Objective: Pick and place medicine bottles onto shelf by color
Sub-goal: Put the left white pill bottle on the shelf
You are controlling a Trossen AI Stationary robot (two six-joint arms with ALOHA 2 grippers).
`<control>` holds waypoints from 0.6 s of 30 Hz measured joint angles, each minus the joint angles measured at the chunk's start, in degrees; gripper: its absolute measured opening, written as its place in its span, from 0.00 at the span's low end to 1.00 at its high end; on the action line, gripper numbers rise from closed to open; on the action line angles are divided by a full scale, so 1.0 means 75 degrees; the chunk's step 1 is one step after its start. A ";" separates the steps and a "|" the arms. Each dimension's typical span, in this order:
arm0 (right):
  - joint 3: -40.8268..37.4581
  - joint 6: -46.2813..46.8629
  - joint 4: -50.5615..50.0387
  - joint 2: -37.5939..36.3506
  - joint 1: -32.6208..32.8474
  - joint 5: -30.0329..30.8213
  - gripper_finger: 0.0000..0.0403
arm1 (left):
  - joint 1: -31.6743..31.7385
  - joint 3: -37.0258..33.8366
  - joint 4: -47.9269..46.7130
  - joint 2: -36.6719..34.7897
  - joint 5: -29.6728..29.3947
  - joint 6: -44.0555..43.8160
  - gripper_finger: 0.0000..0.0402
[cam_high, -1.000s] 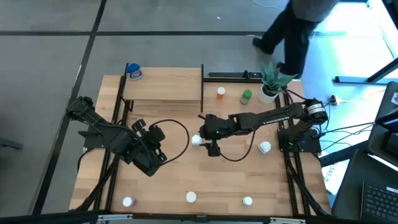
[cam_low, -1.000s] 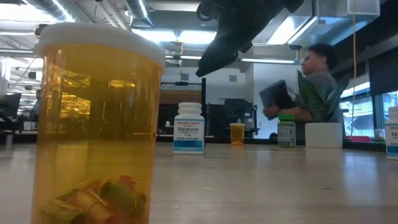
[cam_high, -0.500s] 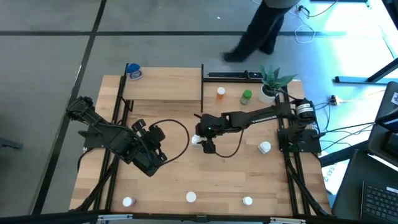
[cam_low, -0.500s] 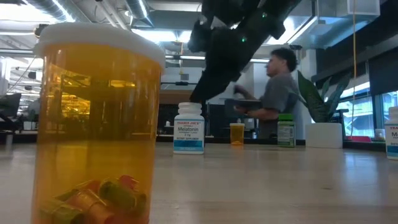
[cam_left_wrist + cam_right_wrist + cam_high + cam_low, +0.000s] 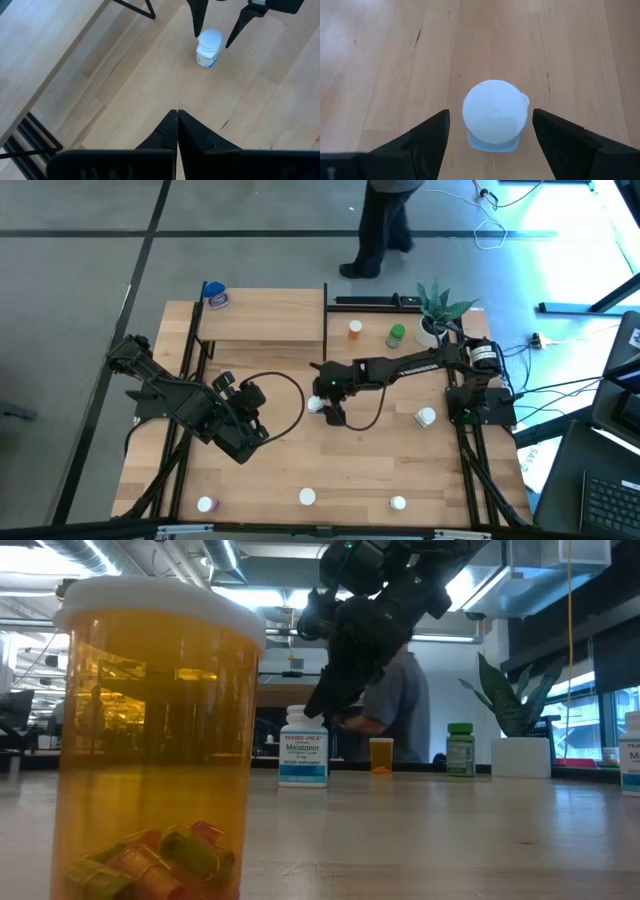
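My right claw point(image 5: 490, 131) hangs spread wide over the white bottle point(image 5: 495, 116), fingers straddling its cap, ready to clamp; my left claw point(image 5: 177, 116) waits closed, empty.

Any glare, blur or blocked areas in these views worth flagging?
Low view: the orange bottle close to the lens fills the left side, and bright ceiling lights glare behind the right gripper. High view: blue-white glare at the top right. Right wrist view: the white bottle is sharp.

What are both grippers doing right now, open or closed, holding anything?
Left gripper: shut, holding nothing, waiting at the table's left.
Right gripper: open, fingers straddling the white bottle, not gripping it.
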 joint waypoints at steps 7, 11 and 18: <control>0.0006 0.0023 0.0097 0.0330 0.0000 -0.0017 0.71 | 0.0001 -0.0002 0.0036 0.0000 0.0000 0.0000 0.00; 0.0006 0.0017 0.0229 0.0355 0.0000 -0.0014 0.71 | 0.0000 0.0000 0.0140 -0.0003 0.0000 0.0000 0.00; 0.0006 0.0031 0.0338 0.0358 0.0000 -0.0012 0.68 | 0.0000 0.0000 0.0141 -0.0003 0.0000 0.0000 0.00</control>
